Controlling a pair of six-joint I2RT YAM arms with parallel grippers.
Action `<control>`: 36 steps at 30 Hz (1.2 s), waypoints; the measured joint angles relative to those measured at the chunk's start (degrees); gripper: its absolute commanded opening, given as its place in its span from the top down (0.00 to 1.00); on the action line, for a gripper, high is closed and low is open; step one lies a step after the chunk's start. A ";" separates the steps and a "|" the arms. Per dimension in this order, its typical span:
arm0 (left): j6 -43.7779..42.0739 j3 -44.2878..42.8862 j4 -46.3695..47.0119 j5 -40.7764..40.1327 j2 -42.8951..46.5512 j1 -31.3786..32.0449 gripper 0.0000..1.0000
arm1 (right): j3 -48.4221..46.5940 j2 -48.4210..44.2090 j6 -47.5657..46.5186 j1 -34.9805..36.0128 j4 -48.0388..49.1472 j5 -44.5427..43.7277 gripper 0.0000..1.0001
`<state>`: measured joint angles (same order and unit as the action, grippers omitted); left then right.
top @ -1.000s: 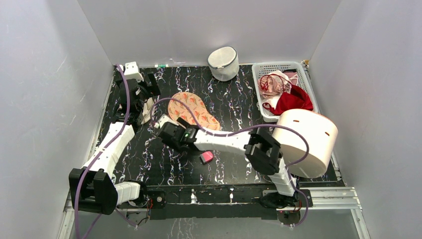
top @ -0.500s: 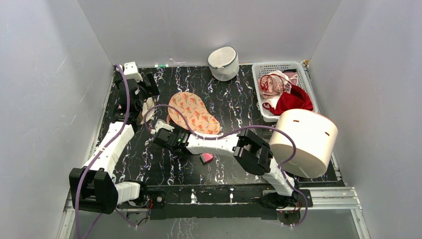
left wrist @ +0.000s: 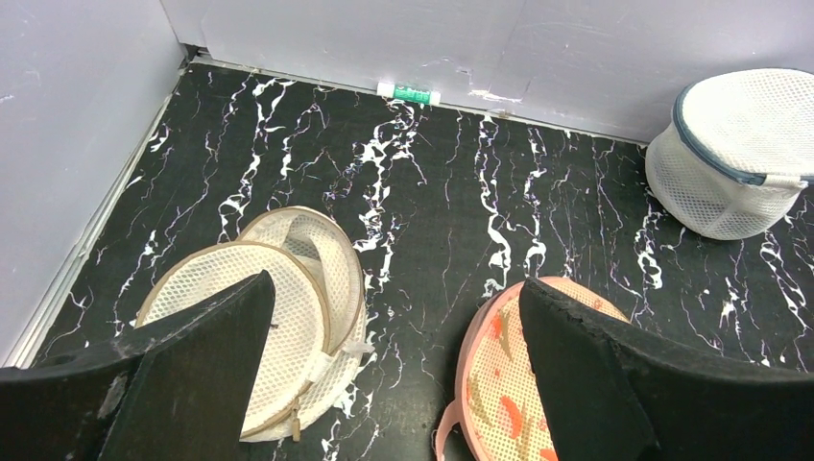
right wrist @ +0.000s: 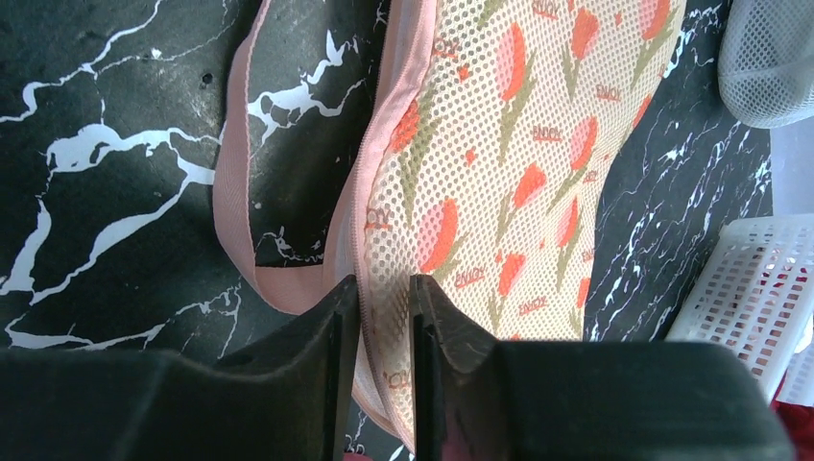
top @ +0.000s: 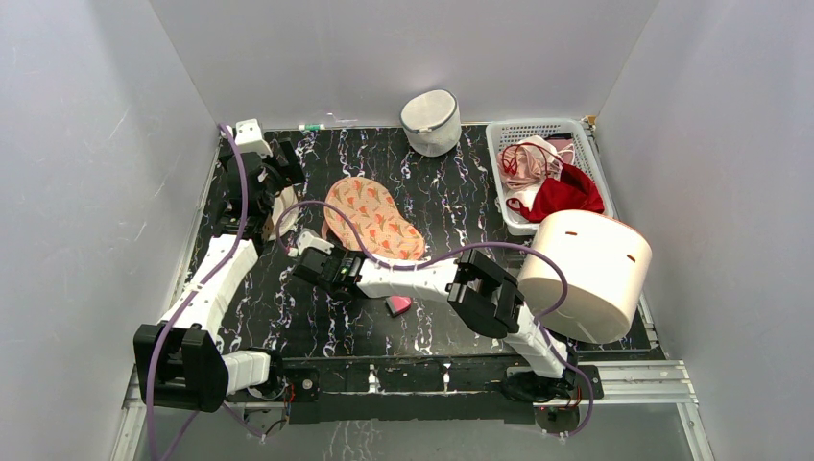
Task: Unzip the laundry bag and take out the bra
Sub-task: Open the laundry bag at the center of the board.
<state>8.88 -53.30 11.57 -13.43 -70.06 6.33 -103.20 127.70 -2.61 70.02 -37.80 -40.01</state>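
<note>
Your right gripper sits at the bottom centre of its wrist view. Its fingers are pinched to a slit, with the zip edge of the laundry bag caught between them. Whether the pull itself is in the pinch, you cannot tell. The zip reads as shut along the stretch shown. The bag's pink loop strap curves down the left of that view, flat on the black marbled table. Overhead, the bag lies left of centre, long axis running upper left to lower right. Its contents cannot be made out through the printed mesh. Your right arm reaches in from lower right to the bag's lower left end. Your left gripper hangs above the table at upper left of the overhead view, fingers spread wide with nothing between them. Its wrist view has the cream round pouch at lower left and one end of the bag at lower right. The white mesh bag stands at top centre by the back wall. The white basket at upper right holds a pale pink garment and a dark red garment. A big cream drum lies just below the basket. A small pink item shows just below your right arm.
</note>
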 measured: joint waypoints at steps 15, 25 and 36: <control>0.52 0.00 -0.02 0.76 0.00 -0.70 0.02 | 1.49 -1.75 2.78 0.00 1.79 0.11 1.00; 0.50 0.00 -0.02 0.72 0.00 -1.29 0.02 | 15.45 -20.52 13.44 -5.44 13.27 15.39 1.00; 0.59 0.00 -0.04 0.81 0.00 -1.29 0.02 | 39.52 -33.70 37.51 -22.64 34.88 40.96 1.00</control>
<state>9.47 -53.30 11.53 -12.62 -70.06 5.04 -63.68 94.00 34.89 47.37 -2.92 0.95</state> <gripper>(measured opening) 0.983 0.016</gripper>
